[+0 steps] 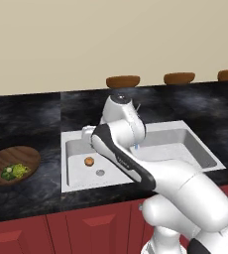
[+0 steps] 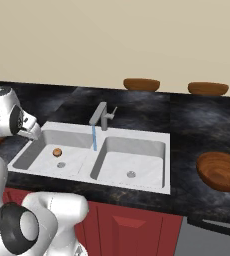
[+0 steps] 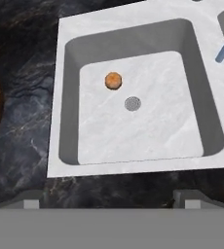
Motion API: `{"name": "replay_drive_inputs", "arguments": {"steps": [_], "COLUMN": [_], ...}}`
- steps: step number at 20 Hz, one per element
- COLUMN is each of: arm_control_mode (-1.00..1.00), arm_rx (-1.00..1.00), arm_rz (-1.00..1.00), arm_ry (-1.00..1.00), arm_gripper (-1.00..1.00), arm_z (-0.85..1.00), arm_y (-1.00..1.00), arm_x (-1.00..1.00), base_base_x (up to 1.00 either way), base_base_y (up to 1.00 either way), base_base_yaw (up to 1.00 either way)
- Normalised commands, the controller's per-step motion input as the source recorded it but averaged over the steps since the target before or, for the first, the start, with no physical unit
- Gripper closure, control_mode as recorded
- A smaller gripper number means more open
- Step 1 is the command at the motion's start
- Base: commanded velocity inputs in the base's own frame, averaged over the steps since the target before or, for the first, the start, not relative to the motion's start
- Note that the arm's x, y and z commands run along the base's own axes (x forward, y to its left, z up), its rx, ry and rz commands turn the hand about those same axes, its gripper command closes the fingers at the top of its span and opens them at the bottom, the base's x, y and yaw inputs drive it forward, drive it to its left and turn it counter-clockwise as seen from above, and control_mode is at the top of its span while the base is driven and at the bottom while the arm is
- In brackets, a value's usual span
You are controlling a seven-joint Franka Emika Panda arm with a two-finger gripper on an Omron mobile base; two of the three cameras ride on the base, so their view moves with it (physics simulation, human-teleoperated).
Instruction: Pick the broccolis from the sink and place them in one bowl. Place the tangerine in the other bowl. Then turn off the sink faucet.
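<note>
Dark marbled counter (image 3: 21, 146) runs along the near edge, and the white sink (image 3: 60, 97) is set into it. Looking down from above the left basin, the gripper (image 3: 109, 202) has its jaws spread wide and holds nothing. Below it the tangerine (image 3: 113, 80) rests on the basin floor, just beside the round drain (image 3: 132, 103) and clear of the walls. Both broccolis (image 1: 14, 171) appear to sit already in the left bowl (image 1: 29, 155), so the tangerine looks next. Descend straight over it, jaws straddling its widest part, close gently since it may roll. Beyond, the faucet (image 2: 101, 116) is running; the empty bowl (image 2: 221, 170) waits far right.
</note>
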Motion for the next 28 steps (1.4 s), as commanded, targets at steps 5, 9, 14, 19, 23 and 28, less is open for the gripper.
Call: {"name": "replay_drive_inputs", "arguments": {"steps": [5,9,14,19,23,28], "arm_control_mode": [-1.00,-1.00,-1.00,-1.00,-1.00,-1.00], "arm_rx": [0.00,0.00,0.00,0.00,0.00,0.00], "arm_rz": [-0.04,-0.02,0.00,0.00,0.00,0.00], "arm_ry": [0.02,0.00,0.00,0.00,0.00,0.02], "arm_gripper": [-1.00,-1.00,-1.00,-1.00,-1.00,-1.00], "arm_z": [-0.15,-0.11,-0.25,-0.31,-0.39,-0.41], "arm_y": [-0.21,-0.17,-0.04,0.00,0.00,0.00], "arm_x": [0.40,0.39,0.26,0.38,0.47,0.46], "base_base_x": [0.00,0.00,0.00,0.00,0.00,0.00], "base_base_y": [0.00,0.00,0.00,0.00,0.00,0.00], "base_base_yaw": [0.00,0.00,0.00,0.00,0.00,0.00]}}
